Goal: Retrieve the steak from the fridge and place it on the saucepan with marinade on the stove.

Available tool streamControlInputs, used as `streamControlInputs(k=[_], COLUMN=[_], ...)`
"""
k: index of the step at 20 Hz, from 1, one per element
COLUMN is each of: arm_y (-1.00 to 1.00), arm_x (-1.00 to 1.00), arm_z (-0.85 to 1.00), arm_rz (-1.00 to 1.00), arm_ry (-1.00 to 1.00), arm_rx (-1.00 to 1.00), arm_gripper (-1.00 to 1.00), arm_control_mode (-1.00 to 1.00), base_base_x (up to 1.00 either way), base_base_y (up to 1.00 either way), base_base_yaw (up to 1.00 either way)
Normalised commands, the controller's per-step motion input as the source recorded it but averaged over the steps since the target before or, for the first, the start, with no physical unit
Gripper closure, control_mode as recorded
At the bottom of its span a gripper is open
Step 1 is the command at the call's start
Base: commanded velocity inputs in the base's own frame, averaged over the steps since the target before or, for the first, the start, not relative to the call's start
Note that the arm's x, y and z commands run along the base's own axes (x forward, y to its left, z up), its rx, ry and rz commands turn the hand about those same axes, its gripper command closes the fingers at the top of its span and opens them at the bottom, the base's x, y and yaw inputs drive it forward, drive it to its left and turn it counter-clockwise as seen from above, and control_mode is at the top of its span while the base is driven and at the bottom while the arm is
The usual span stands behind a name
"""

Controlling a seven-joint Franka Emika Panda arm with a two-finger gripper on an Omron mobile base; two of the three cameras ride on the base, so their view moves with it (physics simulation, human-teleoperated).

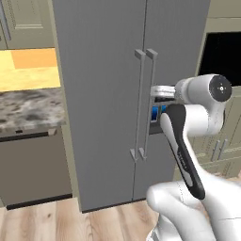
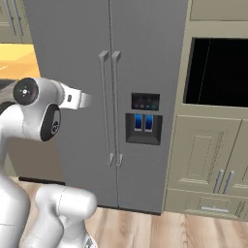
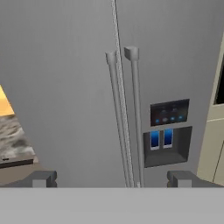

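- Tall grey fridge (image 1: 108,94) straight ahead of the gripper (image 3: 112,179), both doors closed, steak nowhere visible on the outside.
- Two long vertical bar handles (image 3: 124,118) side by side at the door seam, running down ahead between the two dark fingertips (image 3: 41,179) in the hand view.
- Gripper released, jaws spread wide, one tip at each lower corner of the hand view, nothing between them, apart from the doors.
- Dispenser panel (image 2: 144,125) set in the right door, ahead and to the right of the gripper: dark screen strip above, recess with two blue lit bars below.
- In the right base view, hand seen short of the left door, pointing toward it at about upper handle height.
- Speckled stone counter (image 1: 28,107) to the left of the gripper, beside the fridge, with a dark dishwasher front (image 1: 33,164) beneath.
- Yellow-orange wall (image 1: 30,68) above that counter.
- Black-windowed wall oven (image 2: 218,72) to the right of the fridge, set in beige cabinets (image 2: 203,160) with short bar pulls.
- Light wood plank floor (image 1: 94,223) below.
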Motion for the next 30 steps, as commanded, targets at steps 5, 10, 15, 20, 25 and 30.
streamControlInputs(k=[5, 10, 15, 20, 25, 30], arm_y=[0.00, -0.02, -0.03, 0.00, 0.00, -0.02], arm_x=[0.48, 0.43, 0.46, 0.42, 0.29, 0.33], arm_z=[0.00, 0.00, 0.00, -0.07, -0.13, -0.04], arm_rz=[0.00, 0.00, 0.00, 0.00, 0.00, 0.00], arm_ry=[0.13, 0.07, 0.03, -0.03, -0.13, -0.10], arm_rx=[0.00, 0.00, 0.00, 0.00, 0.00, 0.00], arm_gripper=[-1.00, -1.00, -1.00, -1.00, -1.00, -1.00], arm_control_mode=[-1.00, -1.00, -1.00, -1.00, -1.00, -1.00], base_base_x=[0.00, 0.00, 0.00, 0.00, 0.00, 0.00], base_base_y=[0.00, 0.00, 0.00, 0.00, 0.00, 0.00], base_base_yaw=[0.00, 0.00, 0.00, 0.00, 0.00, 0.00])
